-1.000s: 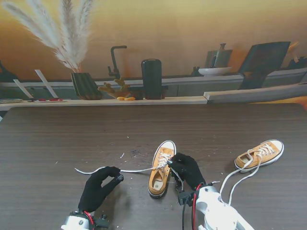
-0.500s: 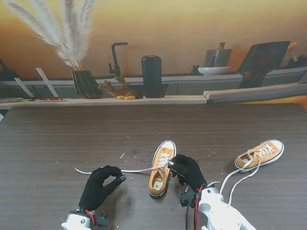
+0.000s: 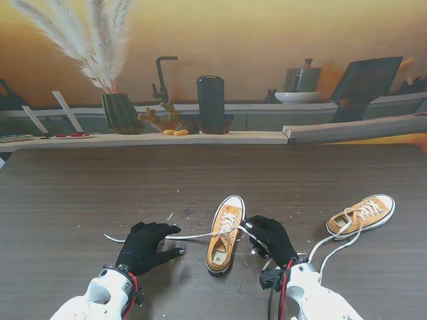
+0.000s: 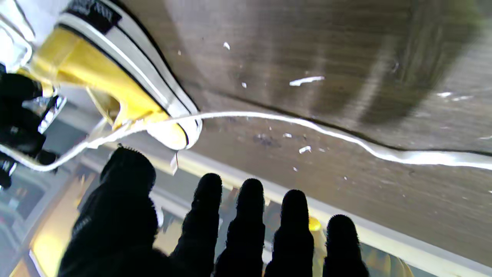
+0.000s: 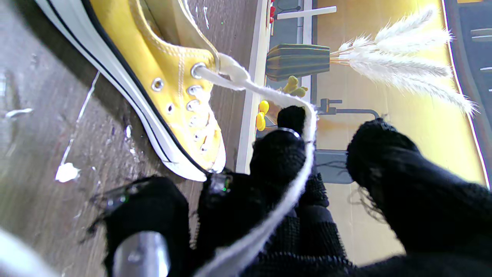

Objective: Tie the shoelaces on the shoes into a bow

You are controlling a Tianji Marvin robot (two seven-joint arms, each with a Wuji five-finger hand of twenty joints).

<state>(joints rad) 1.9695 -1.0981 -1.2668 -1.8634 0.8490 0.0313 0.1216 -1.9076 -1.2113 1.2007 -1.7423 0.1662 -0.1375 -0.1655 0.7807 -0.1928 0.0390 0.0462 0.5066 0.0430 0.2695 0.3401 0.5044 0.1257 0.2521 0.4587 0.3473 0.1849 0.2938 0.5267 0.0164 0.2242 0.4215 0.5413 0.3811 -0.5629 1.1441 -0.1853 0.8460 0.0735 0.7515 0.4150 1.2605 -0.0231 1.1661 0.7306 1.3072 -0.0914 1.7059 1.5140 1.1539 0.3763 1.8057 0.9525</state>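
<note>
A yellow sneaker (image 3: 223,235) stands in the middle of the dark table, toe pointing away from me. Its left lace (image 3: 190,237) trails off to the left across the table. My left hand (image 3: 147,245) hovers over that lace with its fingers (image 4: 250,215) spread, holding nothing; the lace (image 4: 346,138) lies flat beyond the fingertips, next to the sneaker (image 4: 96,73). My right hand (image 3: 270,239) sits at the sneaker's right side, curled on the other lace (image 5: 269,94). That lace runs taut from the top eyelet of the sneaker (image 5: 153,77) over the fingers (image 5: 280,157).
A second yellow sneaker (image 3: 361,215) lies to the right, its loose laces (image 3: 333,250) trailing toward my right arm. White scraps (image 3: 170,216) dot the table. A ledge at the back carries a black cylinder (image 3: 211,105) and a vase (image 3: 120,112).
My left hand was already open over the left lace and has opened wider, and the lace lies free on the table. The right hand shifted slightly right.
</note>
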